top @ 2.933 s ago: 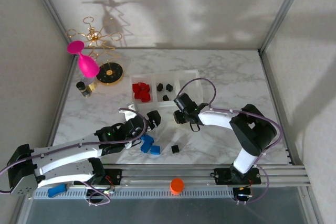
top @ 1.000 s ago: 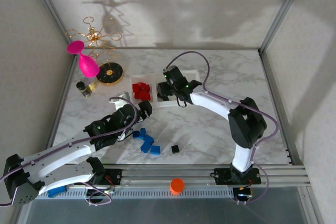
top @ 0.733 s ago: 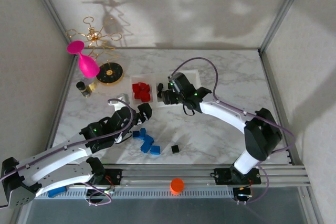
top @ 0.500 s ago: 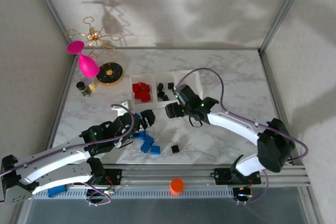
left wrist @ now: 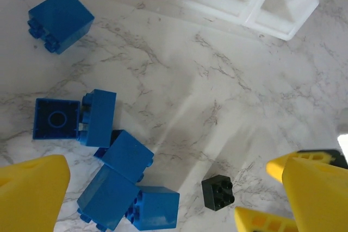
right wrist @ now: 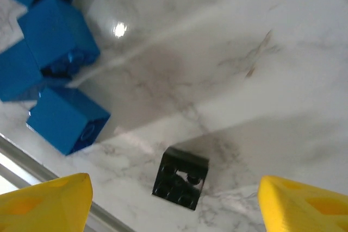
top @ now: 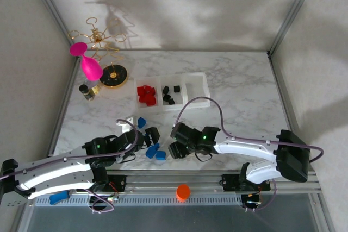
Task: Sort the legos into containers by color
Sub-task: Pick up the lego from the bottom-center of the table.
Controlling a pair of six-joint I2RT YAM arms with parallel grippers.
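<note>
One small black studded brick (right wrist: 181, 179) lies between the right fingers (right wrist: 49, 202), spread apart like the left fingers (left wrist: 30, 188).

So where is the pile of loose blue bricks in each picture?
Top external: the blue pile lies near the table's front edge, just left of the right hand.
Left wrist: the pile sits lower left.
Right wrist: the pile sits upper left.
Shared landmark: the single black brick, to the pile's right in both wrist views.

Lab robot cell: aluminium frame (top: 292, 12), white panel walls (top: 190, 9), mounting rail (top: 201, 179).
</note>
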